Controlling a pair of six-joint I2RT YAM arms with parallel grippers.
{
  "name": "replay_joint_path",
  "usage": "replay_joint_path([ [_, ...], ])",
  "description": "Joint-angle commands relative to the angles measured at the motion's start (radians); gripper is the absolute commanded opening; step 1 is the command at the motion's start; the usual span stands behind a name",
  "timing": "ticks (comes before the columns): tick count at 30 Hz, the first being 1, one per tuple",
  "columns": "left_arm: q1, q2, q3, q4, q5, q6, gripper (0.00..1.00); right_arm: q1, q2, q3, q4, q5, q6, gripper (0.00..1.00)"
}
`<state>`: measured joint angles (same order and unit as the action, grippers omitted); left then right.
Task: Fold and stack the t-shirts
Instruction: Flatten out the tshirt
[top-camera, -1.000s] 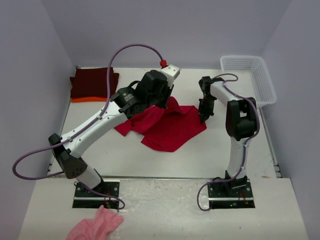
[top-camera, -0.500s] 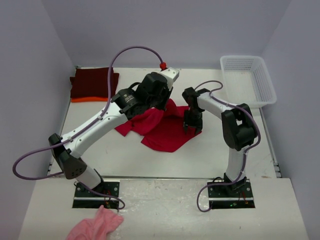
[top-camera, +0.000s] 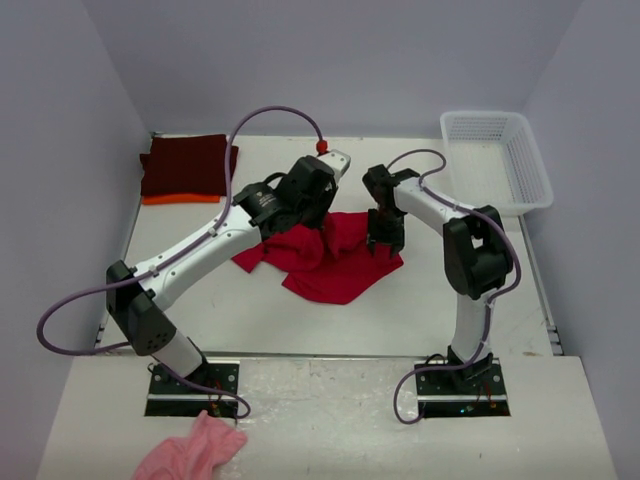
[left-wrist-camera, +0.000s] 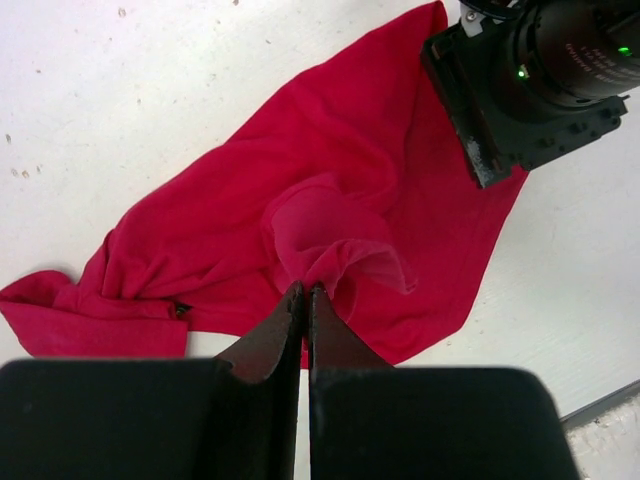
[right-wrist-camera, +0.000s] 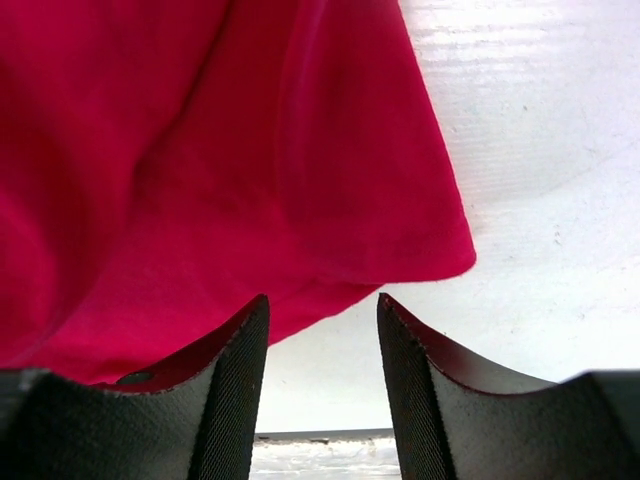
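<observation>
Left arm (top-camera: 200, 248) and right arm (top-camera: 470, 250) crowd above the red t-shirt (top-camera: 340, 275); bare surface (top-camera: 260, 318) in front lies open; basket (top-camera: 535, 175) fills the far-right corner.

t-shirt (top-camera: 340, 270) centre, basket (top-camera: 497, 160) far right

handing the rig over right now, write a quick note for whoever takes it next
Left gripper: shut, pinching a raised fold near the middle of the red shirt.
Right gripper: open, holding nothing, poised at the red shirt's right edge.
Things: the red shirt lies crumpled mid-table. The maroon shirt lies folded on top of the orange shirt at the far left corner.
Done: maroon and orange look folded and stacked.
Left: flatten and fold the red shirt, then put it on that stack.
</observation>
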<state>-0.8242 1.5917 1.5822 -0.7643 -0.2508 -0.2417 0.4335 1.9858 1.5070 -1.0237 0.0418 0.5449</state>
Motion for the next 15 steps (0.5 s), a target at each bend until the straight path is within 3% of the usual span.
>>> replay_joint_path([
  [1,0.014,-0.036,0.013,0.043,0.004,0.012,0.0,0.002,0.034,0.045,-0.001,-0.009,-0.005,0.48],
  [9,0.019,-0.099,0.024,0.031,0.021,0.013,0.0,0.001,0.126,0.098,-0.001,0.004,-0.014,0.45],
  [15,0.025,-0.122,0.024,0.014,0.015,0.027,0.0,0.002,0.14,0.073,0.036,-0.002,0.003,0.33],
])
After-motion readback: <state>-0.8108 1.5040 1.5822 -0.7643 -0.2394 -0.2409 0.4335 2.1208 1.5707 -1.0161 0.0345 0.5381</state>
